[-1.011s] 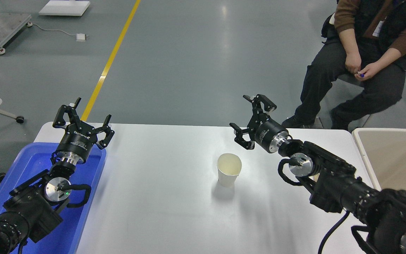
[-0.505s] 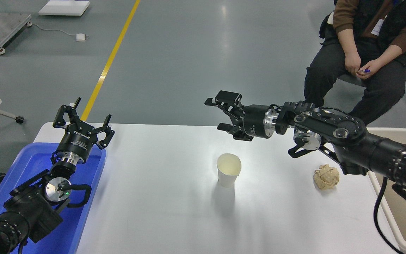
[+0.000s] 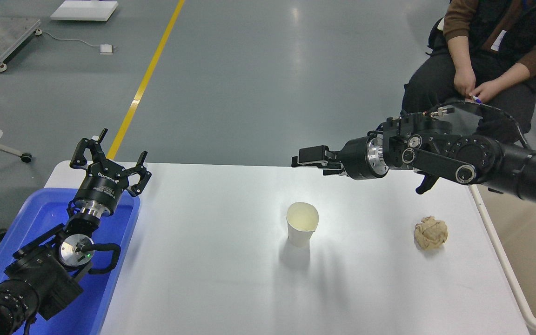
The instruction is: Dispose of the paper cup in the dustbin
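The paper cup (image 3: 301,224) stands upright and empty on the white table (image 3: 203,260), a little right of its middle. The beige dustbin (image 3: 533,260) stands off the table's right edge, partly cut off by the picture. My right gripper (image 3: 313,157) is open and empty. It is seen nearly edge-on, points left and hovers above the table's far edge, behind the cup and apart from it. My left gripper (image 3: 110,156) is open and empty, parked at the lower left over the far end of the blue tub.
A crumpled tan paper ball (image 3: 431,233) lies on the table right of the cup, near the dustbin. The blue plastic tub (image 3: 44,214) sits at the table's left end under my left arm. A person (image 3: 491,51) sits beyond the table's far right corner.
My right arm has swung up and toward the far edge, uncovering the paper ball. Its gripper has rolled and now points left, farther above the cup. The cup and left arm have not moved.
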`<action>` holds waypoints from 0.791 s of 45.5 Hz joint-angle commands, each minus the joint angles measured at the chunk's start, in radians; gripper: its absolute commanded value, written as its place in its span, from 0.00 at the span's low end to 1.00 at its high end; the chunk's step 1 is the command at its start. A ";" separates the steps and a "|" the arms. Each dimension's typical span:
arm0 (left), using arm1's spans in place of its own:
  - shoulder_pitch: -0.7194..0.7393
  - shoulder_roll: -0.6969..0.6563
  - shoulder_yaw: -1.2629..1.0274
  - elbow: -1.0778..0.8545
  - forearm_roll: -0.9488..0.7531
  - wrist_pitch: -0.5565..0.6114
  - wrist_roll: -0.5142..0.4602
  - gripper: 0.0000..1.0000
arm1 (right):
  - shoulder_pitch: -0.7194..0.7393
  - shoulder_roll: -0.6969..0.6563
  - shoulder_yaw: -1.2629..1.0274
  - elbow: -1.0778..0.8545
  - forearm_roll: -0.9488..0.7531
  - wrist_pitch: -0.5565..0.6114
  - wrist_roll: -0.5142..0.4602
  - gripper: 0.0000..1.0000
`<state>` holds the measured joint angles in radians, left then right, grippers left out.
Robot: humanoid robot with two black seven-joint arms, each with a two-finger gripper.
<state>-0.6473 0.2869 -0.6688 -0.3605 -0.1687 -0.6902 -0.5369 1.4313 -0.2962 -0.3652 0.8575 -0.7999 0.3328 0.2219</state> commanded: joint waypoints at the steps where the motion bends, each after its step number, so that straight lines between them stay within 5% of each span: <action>1: 0.000 0.000 0.000 0.000 0.000 0.000 0.000 1.00 | 0.113 0.003 -0.153 0.041 -0.101 0.044 0.000 1.00; 13: 0.000 0.000 0.000 0.000 0.000 0.000 0.000 1.00 | 0.219 0.094 -0.305 0.075 -0.099 0.126 0.000 1.00; 36: 0.000 0.000 0.000 0.000 0.000 0.000 0.000 1.00 | 0.179 0.218 -0.366 -0.038 -0.102 0.118 -0.046 1.00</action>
<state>-0.6473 0.2869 -0.6688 -0.3603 -0.1687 -0.6904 -0.5365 1.6260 -0.1083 -0.7098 0.8590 -0.8959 0.4528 0.2066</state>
